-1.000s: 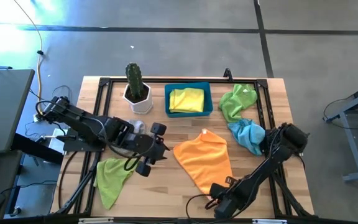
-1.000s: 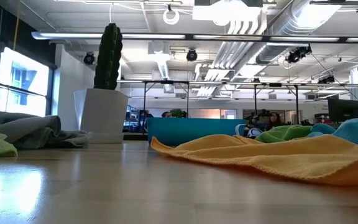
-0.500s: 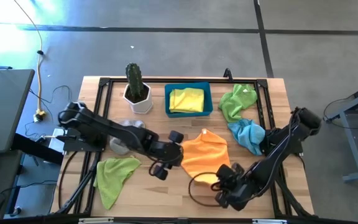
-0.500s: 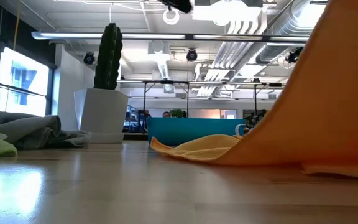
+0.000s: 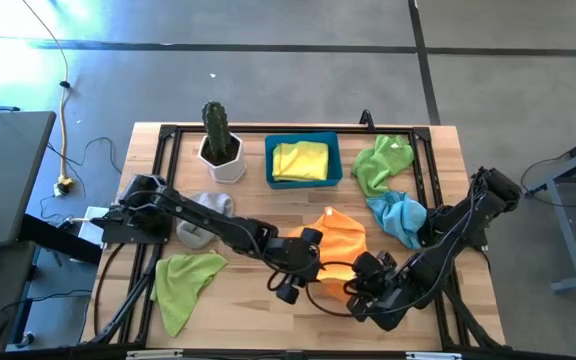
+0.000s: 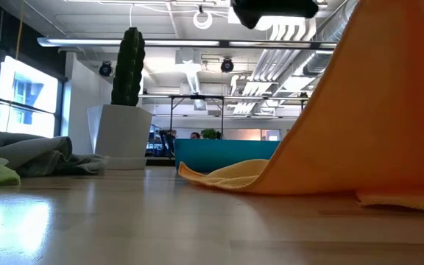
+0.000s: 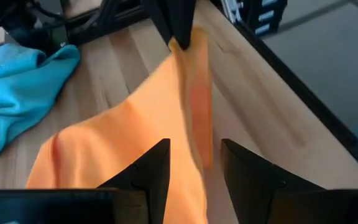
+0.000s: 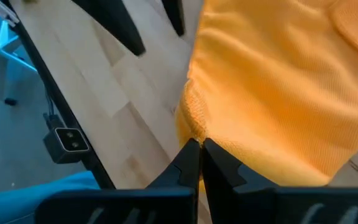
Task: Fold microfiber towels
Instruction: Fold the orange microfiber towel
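From above, the orange towel (image 5: 336,243) lies mid-bench (image 5: 438,180), both arms meeting over its near edge; the blue bin (image 5: 304,160) holds the yellow towel (image 5: 299,159). The level view shows the orange cloth lifted in a steep slope off the wood, the bin behind it. The left wrist view shows the left claw (image 7: 194,163) with fingers apart beside the hanging fold. The right wrist view shows the right claw (image 8: 200,155) pinched together on the towel's hem.
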